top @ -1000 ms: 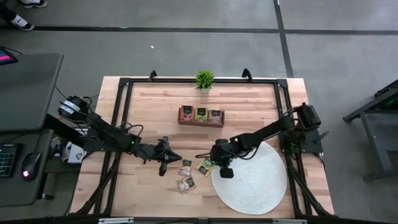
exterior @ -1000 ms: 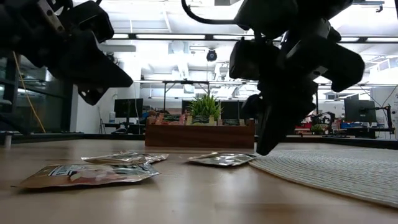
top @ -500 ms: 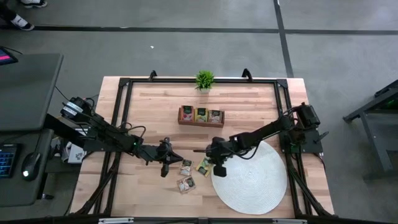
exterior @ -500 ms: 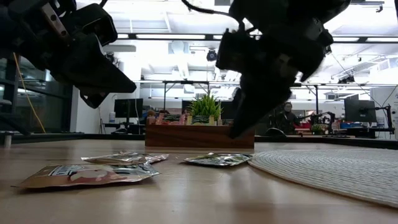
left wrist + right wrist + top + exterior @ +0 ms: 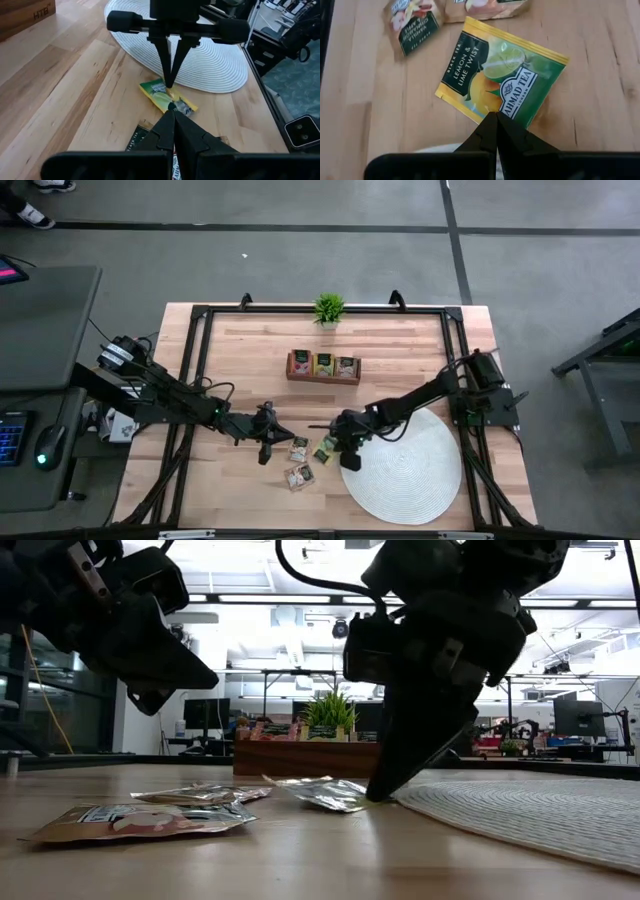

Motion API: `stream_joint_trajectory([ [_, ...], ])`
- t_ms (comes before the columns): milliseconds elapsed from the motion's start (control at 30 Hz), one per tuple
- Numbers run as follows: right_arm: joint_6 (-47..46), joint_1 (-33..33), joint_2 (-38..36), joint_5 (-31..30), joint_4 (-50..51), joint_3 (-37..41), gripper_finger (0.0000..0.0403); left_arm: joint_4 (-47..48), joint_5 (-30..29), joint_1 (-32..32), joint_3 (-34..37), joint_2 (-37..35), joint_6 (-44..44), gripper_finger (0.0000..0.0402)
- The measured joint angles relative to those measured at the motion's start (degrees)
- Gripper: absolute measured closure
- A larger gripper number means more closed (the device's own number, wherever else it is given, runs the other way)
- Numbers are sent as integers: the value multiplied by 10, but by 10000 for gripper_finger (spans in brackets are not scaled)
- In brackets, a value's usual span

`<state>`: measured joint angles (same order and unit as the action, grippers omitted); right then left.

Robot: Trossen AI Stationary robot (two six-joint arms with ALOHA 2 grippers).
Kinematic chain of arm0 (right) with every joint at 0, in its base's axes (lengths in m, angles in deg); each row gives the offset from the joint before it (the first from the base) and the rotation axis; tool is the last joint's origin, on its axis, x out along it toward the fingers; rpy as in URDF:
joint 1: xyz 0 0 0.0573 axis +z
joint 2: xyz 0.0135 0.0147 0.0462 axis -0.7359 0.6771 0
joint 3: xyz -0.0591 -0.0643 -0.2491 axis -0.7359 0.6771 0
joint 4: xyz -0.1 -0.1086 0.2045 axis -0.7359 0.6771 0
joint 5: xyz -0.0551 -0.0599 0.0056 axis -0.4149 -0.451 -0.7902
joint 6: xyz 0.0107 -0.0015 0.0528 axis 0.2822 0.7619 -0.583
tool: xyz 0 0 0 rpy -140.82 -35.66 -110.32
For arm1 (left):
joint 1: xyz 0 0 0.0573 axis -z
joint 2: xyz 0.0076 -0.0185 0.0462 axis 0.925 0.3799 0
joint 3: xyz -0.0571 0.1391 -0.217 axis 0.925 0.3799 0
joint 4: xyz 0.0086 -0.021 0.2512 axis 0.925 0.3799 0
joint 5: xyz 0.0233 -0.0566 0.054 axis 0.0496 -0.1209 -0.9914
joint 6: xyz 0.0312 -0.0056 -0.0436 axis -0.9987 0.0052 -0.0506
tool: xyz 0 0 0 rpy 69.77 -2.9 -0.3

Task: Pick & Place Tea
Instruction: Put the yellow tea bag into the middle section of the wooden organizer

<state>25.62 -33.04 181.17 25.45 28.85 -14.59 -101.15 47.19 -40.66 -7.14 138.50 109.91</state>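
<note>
1. Right end effector (image 5: pixel 345 457) is low at the near-left edge of the round white mat (image 5: pixel 410 470), fingers pressed together. Their tip sits on the corner of the yellow-green tea packet (image 5: pixel 502 75).
2. In the low view that packet (image 5: pixel 320 792) has its far side lifted off the tabletop (image 5: pixel 250 370), with the right end effector (image 5: pixel 385 785) at its mat-side edge. Whether the corner is actually nipped between the fingers, cannot tell.
3. Packet label reads lemon and lime twist in the right wrist view.
4. Left end effector (image 5: pixel 262 452) hangs above the tabletop just left of the loose packets, fingers pressed together, holding nothing.
5. Two beige-brown tea packets (image 5: pixel 298 462) lie flat on the tabletop left of the mat, close beside the yellow-green one.
6. Wooden box (image 5: pixel 323 367) at the table's middle holds more tea packets upright in three compartments.
7. Small potted plant (image 5: pixel 328 307) stands at the far edge behind the box.
</note>
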Motion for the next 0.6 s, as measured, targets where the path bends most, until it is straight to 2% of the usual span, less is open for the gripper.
stream_joint_trajectory([
  [233,-90,-9,4,-58,-39,2,403,0,-5,0,0,0,10,401],
  [367,-128,-15,5,-90,-46,2,403,9,-24,0,0,0,55,397],
  [467,-163,-19,5,-114,-46,2,403,29,-44,0,0,0,101,374],
  [600,-214,-23,12,-138,-65,2,403,52,-73,-1,0,0,148,321],
])
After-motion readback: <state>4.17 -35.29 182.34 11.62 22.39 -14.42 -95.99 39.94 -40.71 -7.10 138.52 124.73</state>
